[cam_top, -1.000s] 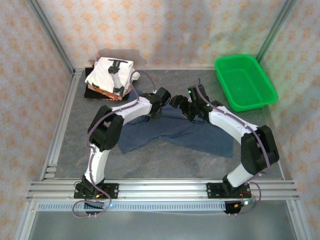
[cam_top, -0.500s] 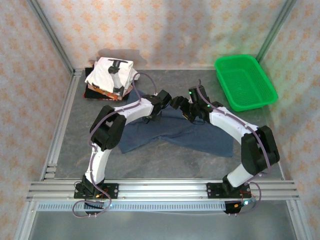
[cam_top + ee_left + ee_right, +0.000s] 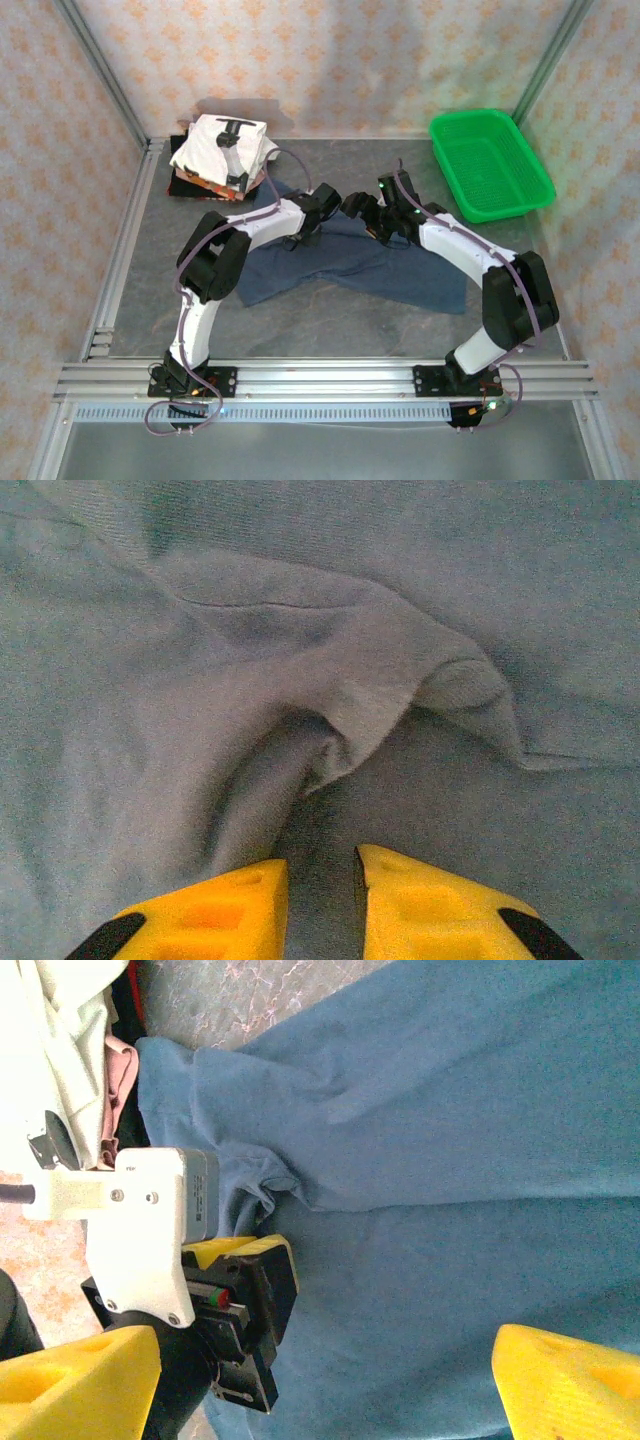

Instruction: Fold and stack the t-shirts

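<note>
My left hand [image 3: 320, 862] is down on the blue shirt [image 3: 200, 680], fingers drawn close with just a narrow slit between them. A raised ridge of cloth runs straight to the tips. Whether any of it is actually caught in there, I can't tell. My right hand [image 3: 325, 1360] hangs just beside the left, over the same shirt, fingers spread wide and holding nothing.

The shirt lies rumpled and unfolded on the bench [image 3: 330, 320] under both hands. The stack of folded shirts [image 3: 222, 150] sits close by, ahead and to the left of my left hand.

Here's the worry. If that ridge is only nipped by its edge, I reckon it slides out the moment I lift, and I'm carrying air. If I've got two layers instead of one, the fold drags crooked. My two hands are also very close together, so a careless swing could knock one into the other. And a wide pull toward the stack could brush it and topple it.

Writing? The top white shirt [image 3: 205, 150] on that stack has a black print, too small to read. I see no label or brand on the blue shirt.
</note>
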Tool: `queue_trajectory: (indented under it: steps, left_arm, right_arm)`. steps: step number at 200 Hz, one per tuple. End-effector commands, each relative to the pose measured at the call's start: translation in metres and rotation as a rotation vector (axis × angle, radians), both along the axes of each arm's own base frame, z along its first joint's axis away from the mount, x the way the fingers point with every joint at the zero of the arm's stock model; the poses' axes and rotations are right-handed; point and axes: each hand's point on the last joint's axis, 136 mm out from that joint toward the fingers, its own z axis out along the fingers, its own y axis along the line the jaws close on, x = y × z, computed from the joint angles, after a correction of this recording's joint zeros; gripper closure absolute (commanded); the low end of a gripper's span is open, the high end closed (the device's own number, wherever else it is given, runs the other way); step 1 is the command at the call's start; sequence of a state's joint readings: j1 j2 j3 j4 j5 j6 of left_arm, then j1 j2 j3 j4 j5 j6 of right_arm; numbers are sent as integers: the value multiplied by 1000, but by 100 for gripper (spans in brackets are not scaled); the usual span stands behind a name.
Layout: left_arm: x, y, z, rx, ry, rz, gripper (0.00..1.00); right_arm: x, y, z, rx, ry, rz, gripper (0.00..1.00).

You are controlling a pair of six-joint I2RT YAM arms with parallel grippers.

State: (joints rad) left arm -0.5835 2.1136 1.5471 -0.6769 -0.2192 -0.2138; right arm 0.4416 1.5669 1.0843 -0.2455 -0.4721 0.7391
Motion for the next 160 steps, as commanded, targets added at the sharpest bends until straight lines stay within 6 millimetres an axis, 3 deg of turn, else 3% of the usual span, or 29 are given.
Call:
queue_trajectory:
  steps: [1,80,160]
  left_arm:
    - [10,19,13,34,-42,35,75]
    - [25,40,16,69,-64,68,73]
    - [37,39,11,79,-79,87,73]
  right_arm:
    - [5,1,4,11,-18,1,14]
    - [5,5,-2,28,1,10,14]
    - [2,7,-8,38,21,17,14]
